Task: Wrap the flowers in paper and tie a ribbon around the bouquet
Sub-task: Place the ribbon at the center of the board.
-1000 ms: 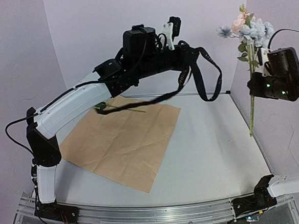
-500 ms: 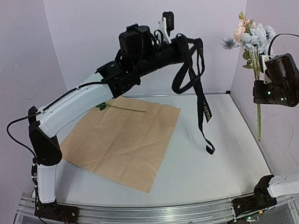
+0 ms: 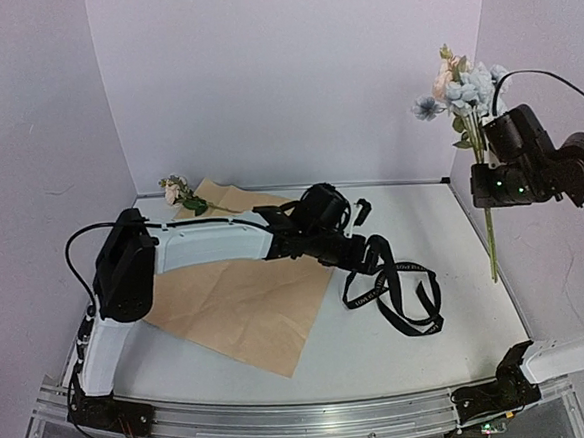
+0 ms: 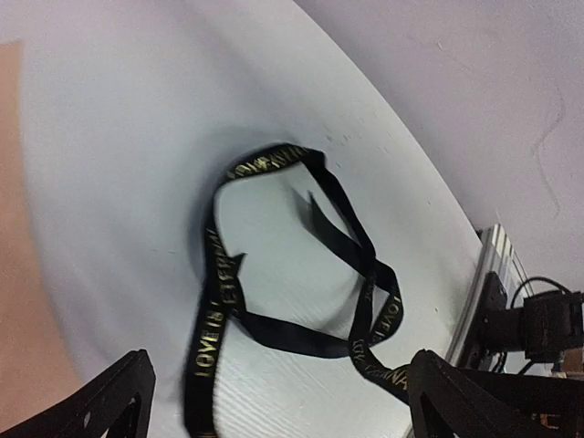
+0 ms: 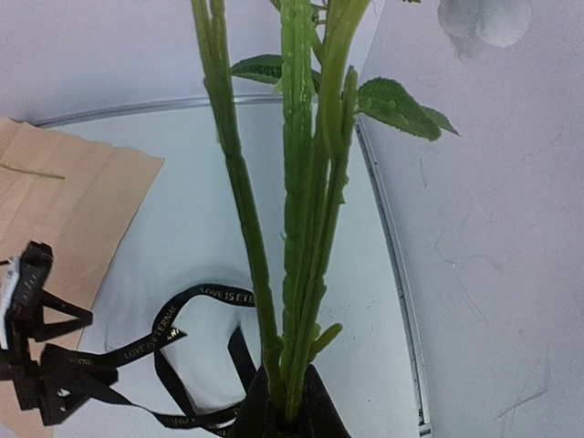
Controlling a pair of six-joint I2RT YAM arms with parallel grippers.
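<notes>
At the bench's middle, the ribbon (image 3: 402, 291) lies loose before your spread left hand (image 4: 278, 370), the paper (image 3: 238, 303) unfolded flat; your right hand (image 3: 490, 180) grips the flowers (image 3: 458, 87) aloft, so wrapping and tying remain.

our left arm (image 3: 214, 246) bent low and reaching out to the right, left gripper (image 4: 283, 392) facing down, fingers wide apart, holding nothing, our right arm (image 3: 569, 165) lifted high on the right, right gripper (image 5: 283, 411) squeezed tight on the flowers (image 3: 458, 87)
</notes>
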